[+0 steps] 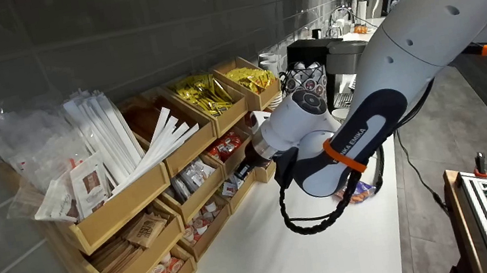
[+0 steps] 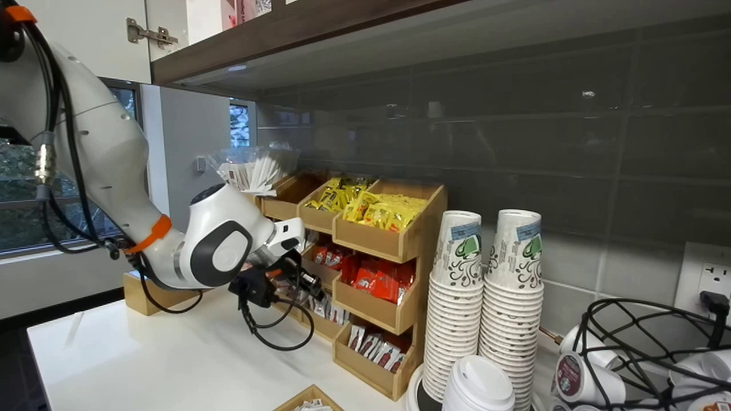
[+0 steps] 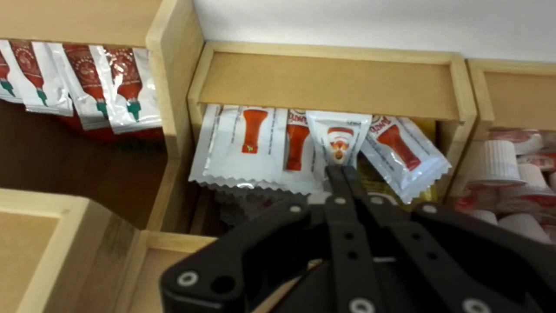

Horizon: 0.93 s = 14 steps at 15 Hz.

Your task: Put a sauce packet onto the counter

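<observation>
In the wrist view, a white sauce packet [image 3: 340, 132] with a red and orange print stands in a wooden rack bin. My gripper [image 3: 342, 171] is shut on its lower end, and the packet is puckered toward the fingertips. Its upper end is by the bin's front board. In both exterior views the dark fingers show at the rack. The white counter [image 1: 287, 252] runs in front of the rack; it also shows in an exterior view [image 2: 171, 348] and beyond the bins in the wrist view [image 3: 347, 26].
Other white packets [image 3: 260, 143] lie beside the held one, and another packet [image 3: 404, 156] leans at its right. Bin walls [image 3: 173, 87] stand close on both sides. Stacked paper cups [image 2: 457, 308] stand at the rack's end. A small wooden box [image 2: 311, 394] sits on the counter.
</observation>
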### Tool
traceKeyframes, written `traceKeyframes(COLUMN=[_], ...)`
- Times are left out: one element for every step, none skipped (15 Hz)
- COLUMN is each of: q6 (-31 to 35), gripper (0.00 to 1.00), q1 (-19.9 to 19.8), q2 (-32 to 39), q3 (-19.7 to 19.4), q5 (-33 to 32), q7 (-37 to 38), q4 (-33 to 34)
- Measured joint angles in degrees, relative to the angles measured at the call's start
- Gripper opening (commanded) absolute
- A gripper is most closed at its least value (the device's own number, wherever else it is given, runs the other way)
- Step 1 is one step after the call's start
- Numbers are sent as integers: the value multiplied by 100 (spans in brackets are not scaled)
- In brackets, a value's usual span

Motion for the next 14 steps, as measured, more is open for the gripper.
traceKeyframes(q6=[-1, -3, -15, -43, -109, -197, -294, -436, -616, -823, -1044, -1274, -1523, -1781], gripper=[0, 0, 0, 0, 0, 0, 0, 0, 0, 0, 0, 0, 0, 0], q1=[-41, -79, -108, -143, -173, -190, -192, -196, -208, -246, -316, -431, -569, -696], q2=[-114, -212, -313, -422, -545, -677, -821, -975, -1141, -1326, -1525, -1744, -1974, -2200], q3=[80, 155, 227, 304, 369, 410, 421, 428, 441, 492, 582, 729, 897, 1048], q5=[-2, -3, -5, -10, -12, -13, -14, -23, -32, -33, -32, -24, -3, 48], q7=[4, 6, 6, 6, 6, 6, 3, -3, -27, -83, -155, -264, -384, -520], q4=[-47, -103, -170, -246, -321, -396, -465, -535, -600, -672, -741, -816, -890, -966])
